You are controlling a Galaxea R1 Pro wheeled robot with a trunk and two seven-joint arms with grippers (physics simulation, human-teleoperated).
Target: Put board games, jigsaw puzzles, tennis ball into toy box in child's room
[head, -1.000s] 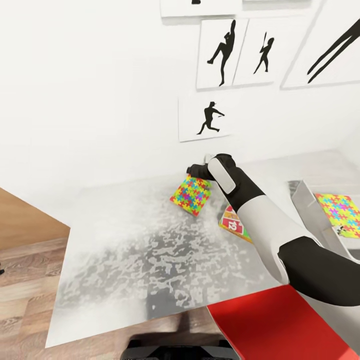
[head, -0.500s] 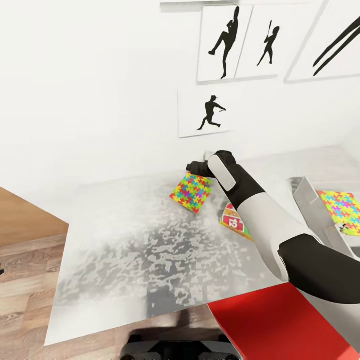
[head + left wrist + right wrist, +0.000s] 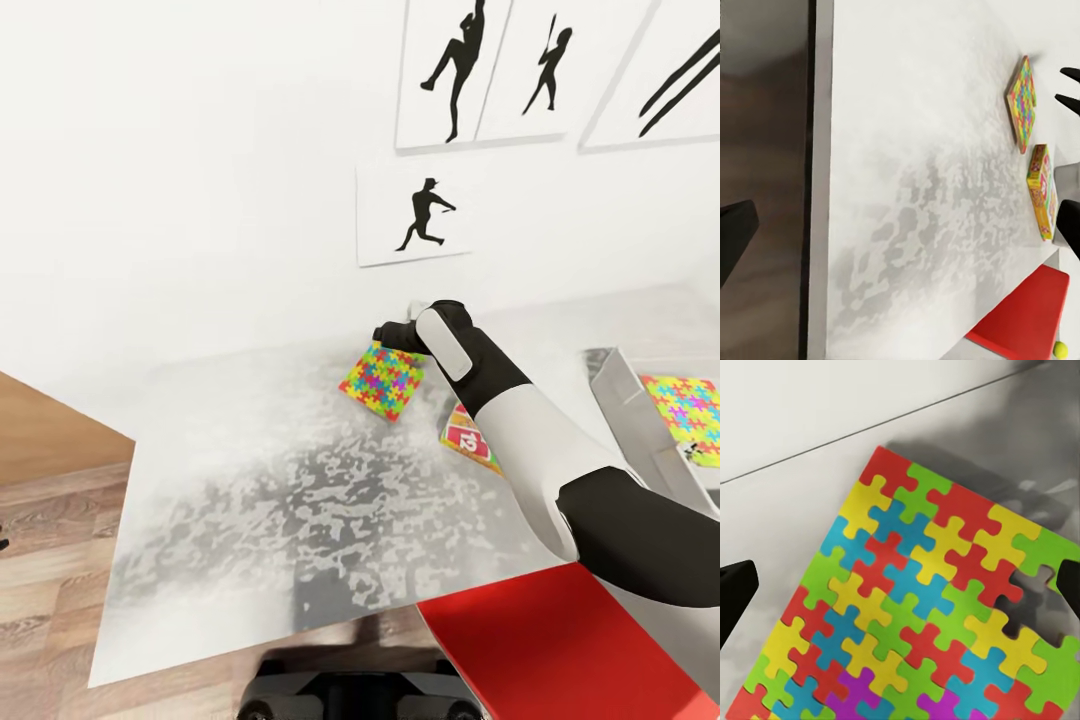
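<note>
A multicolour jigsaw puzzle (image 3: 383,378) lies flat on the white table (image 3: 250,470) near the wall. My right gripper (image 3: 387,337) hovers open over its far edge. In the right wrist view the jigsaw puzzle (image 3: 922,607) lies below the gripper (image 3: 900,585), with one finger at each side. A red-yellow board game (image 3: 468,440) lies just right of it, partly behind my right forearm. The grey toy box (image 3: 615,390) at the right holds a second jigsaw (image 3: 690,405). My left gripper (image 3: 900,232) is open and holds nothing above the table's edge. The tennis ball (image 3: 1061,349) lies beyond a red surface.
A flat red surface (image 3: 550,650) sits low at the table's near right corner. Silhouette pictures (image 3: 415,215) hang on the white wall behind the table. Wood-plank floor (image 3: 50,560) lies off the table's left edge.
The head camera has shifted a little, so the wall pictures sit higher. My right gripper stays open over the jigsaw's far edge, barely moved.
</note>
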